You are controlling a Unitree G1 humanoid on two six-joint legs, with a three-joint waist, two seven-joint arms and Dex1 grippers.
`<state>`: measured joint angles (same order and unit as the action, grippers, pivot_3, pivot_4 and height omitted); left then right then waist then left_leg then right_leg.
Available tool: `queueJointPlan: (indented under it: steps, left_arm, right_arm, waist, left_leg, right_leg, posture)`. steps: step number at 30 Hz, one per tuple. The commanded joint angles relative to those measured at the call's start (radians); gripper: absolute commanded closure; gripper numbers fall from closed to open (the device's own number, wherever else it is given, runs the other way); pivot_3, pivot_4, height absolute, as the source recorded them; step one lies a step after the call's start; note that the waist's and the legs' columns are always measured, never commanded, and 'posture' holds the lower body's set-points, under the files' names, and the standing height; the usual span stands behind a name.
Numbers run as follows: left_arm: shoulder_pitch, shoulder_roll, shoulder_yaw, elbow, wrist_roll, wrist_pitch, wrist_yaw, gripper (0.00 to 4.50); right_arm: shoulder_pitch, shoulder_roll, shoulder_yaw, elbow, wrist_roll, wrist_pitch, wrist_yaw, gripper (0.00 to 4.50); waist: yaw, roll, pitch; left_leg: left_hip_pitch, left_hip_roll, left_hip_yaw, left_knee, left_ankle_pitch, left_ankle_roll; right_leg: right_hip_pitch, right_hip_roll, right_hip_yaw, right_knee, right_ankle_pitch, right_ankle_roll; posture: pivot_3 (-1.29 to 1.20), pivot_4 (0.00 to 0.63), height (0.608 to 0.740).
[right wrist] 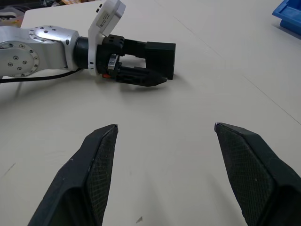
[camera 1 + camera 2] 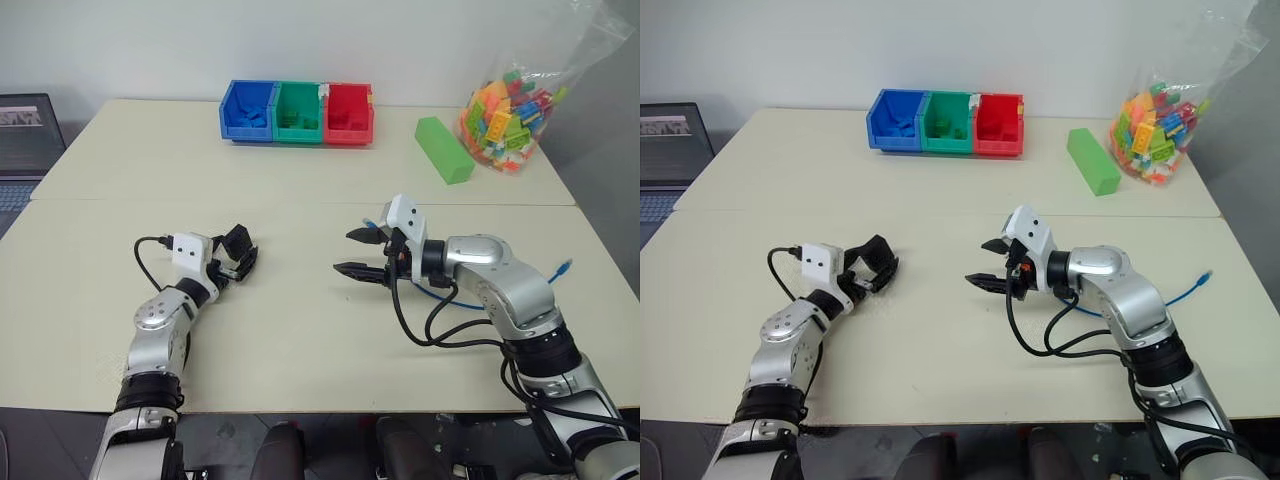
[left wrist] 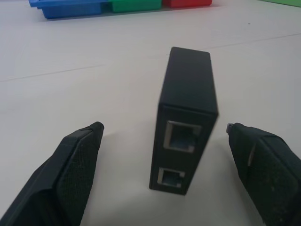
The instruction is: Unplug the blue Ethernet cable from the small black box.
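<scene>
Left wrist view gives me the clearest look: my left gripper (image 3: 162, 155) has its jaws spread wide, and the small black box (image 3: 186, 122) stands on the table (image 3: 70, 94) between the two black fingers (image 3: 70, 174), touching neither. Both of its sockets face the camera, and I see no plug in either one. From the head cameras the same box sits at the left fingertips (image 2: 238, 262), on the near-left part of the table.

My right gripper (image 2: 362, 252) is also open — its fingers are well apart with nothing between them — and it hangs over the middle of the table, pointing toward the left arm. In the right wrist view I see the left gripper (image 1: 155, 63) and the box (image 1: 160, 56) across a bare stretch of tabletop, well apart from the right fingers (image 1: 94, 169).

The blue Ethernet cable (image 2: 1185, 290) lies on the table behind my right forearm, one plug end (image 2: 566, 267) resting near the right edge; the rest runs under the arm, so I cannot trace its other end.

Farther out, along the back of the table: a blue bin (image 2: 247, 110), a green bin (image 2: 298, 112) and a red bin (image 2: 348, 113) in a row, touching, then a green block (image 2: 443, 150) and a clear bag of coloured bricks (image 2: 510, 105). A laptop (image 2: 25, 135) sits off the left edge.
</scene>
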<state>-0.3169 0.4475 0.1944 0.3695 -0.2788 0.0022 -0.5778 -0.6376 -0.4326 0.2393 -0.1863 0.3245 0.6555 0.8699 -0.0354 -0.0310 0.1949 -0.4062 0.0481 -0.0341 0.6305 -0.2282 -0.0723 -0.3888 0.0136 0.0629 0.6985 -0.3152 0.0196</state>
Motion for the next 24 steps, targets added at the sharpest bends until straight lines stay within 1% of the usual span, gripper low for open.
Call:
queueJointPlan:
  steps: [1, 3, 7, 9, 12, 15, 18, 20, 24]
  left_arm:
    - [0.097, 0.043, 0.025, -0.217, -0.020, 0.085, 0.010, 0.04]
    - [0.151, 0.073, 0.039, -0.316, -0.022, 0.156, 0.021, 0.04]
    - [0.237, 0.145, 0.080, -0.474, -0.073, 0.281, -0.008, 0.04]
    - [0.295, 0.198, 0.129, -0.565, -0.102, 0.332, -0.035, 0.04]
    - [0.382, 0.304, 0.225, -0.665, -0.177, 0.414, -0.127, 0.04]
    - [0.417, 0.388, 0.288, -0.694, -0.239, 0.493, -0.195, 0.04]
    - [0.429, 0.439, 0.331, -0.683, -0.263, 0.504, -0.254, 0.04]
    - [0.418, 0.456, 0.347, -0.671, -0.274, 0.522, -0.265, 0.04]
    - [0.392, 0.456, 0.359, -0.662, -0.301, 0.531, -0.287, 0.04]
  right_arm:
    - [0.020, -0.034, -0.025, -0.061, 0.022, 0.015, 0.012, 1.02]
    - [0.032, -0.055, -0.035, -0.072, 0.028, 0.019, 0.017, 1.02]
    - [0.049, -0.109, -0.066, -0.089, 0.050, 0.029, 0.042, 1.02]
    - [0.057, -0.155, -0.098, -0.103, 0.081, 0.049, 0.077, 1.02]
    - [0.047, -0.219, -0.147, -0.076, 0.119, 0.067, 0.122, 1.02]
    - [0.032, -0.264, -0.176, -0.040, 0.144, 0.076, 0.156, 1.02]
    - [0.017, -0.296, -0.195, -0.001, 0.159, 0.076, 0.182, 1.02]
    - [0.010, -0.305, -0.199, 0.013, 0.162, 0.074, 0.191, 1.02]
    - [0.002, -0.307, -0.198, 0.022, 0.163, 0.068, 0.193, 1.02]
  waist:
    - [0.001, 0.000, 0.000]
    - [0.002, 0.000, 0.000]
    - [0.002, 0.000, 0.000]
    - [0.001, 0.000, 0.000]
    - [0.001, 0.000, 0.000]
    - [0.001, 0.000, 0.000]
    - [0.000, 0.000, 0.000]
    - [0.000, 0.000, 0.000]
    - [0.001, 0.000, 0.000]
  left_leg:
    - [0.000, 0.000, 0.000, 0.000, 0.000, 0.000]
    - [0.000, 0.000, -0.001, 0.000, 0.000, 0.000]
    - [0.000, 0.000, -0.004, 0.000, 0.000, 0.000]
    - [0.000, 0.000, -0.005, 0.000, 0.000, 0.000]
    - [0.000, 0.000, -0.004, -0.001, 0.000, 0.000]
    - [0.000, 0.000, -0.004, -0.001, 0.000, 0.000]
    - [0.001, 0.000, -0.004, -0.001, 0.000, 0.000]
    - [0.001, 0.000, -0.003, -0.001, 0.000, 0.000]
    - [0.001, 0.000, -0.002, -0.001, 0.000, 0.000]
  right_leg:
    - [0.000, -0.001, 0.000, 0.000, 0.000, 0.000]
    - [0.000, -0.001, 0.000, 0.000, 0.000, 0.000]
    - [0.001, 0.000, 0.000, 0.000, 0.000, 0.000]
    - [0.001, 0.000, 0.000, 0.000, 0.000, 0.000]
    - [0.001, 0.000, 0.000, 0.000, 0.000, 0.000]
    - [0.001, 0.000, 0.000, -0.001, 0.000, 0.000]
    - [0.001, 0.001, 0.000, -0.001, -0.001, 0.000]
    - [0.001, 0.001, 0.000, -0.001, -0.001, 0.000]
    - [0.001, 0.001, 0.000, -0.001, -0.001, 0.000]
  posture:
    - [0.00, 0.150, 0.740]
    - [0.00, 0.150, 0.740]
    - [0.00, 0.150, 0.740]
    - [0.00, 0.150, 0.740]
    - [0.00, 0.150, 0.740]
    - [0.00, 0.150, 0.740]
    - [0.00, 0.150, 0.740]
    - [0.00, 0.150, 0.740]
    - [0.00, 0.150, 0.740]
